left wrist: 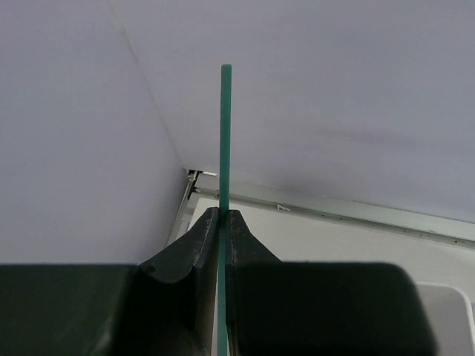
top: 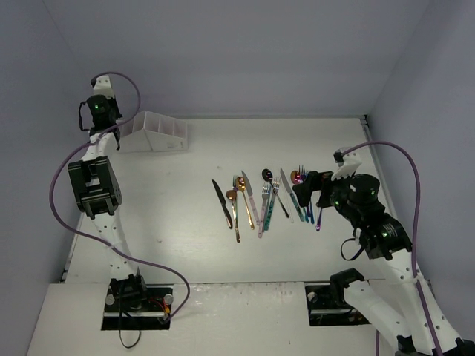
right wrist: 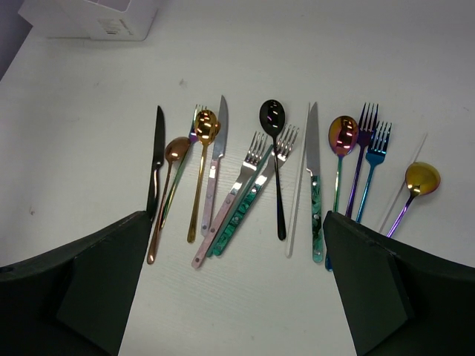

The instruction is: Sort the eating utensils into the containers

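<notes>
By the rack (top: 156, 133), the left end effector (left wrist: 223, 221) clamps a teal utensil (left wrist: 225, 133), its head hidden.

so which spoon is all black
The black spoon mid-row, dark from bowl to handle tip; the other spoons are copper, gold or iridescent.

L gripper (left wrist: 223, 221) raised, pinching teal utensil (left wrist: 225, 133); R gripper (right wrist: 234, 222) spread wide, tilted down.

The lower end of the teal utensil (left wrist: 225, 133) is hidden by the left gripper (left wrist: 223, 215); the rack (right wrist: 89, 21) is cut off at the top.
</notes>
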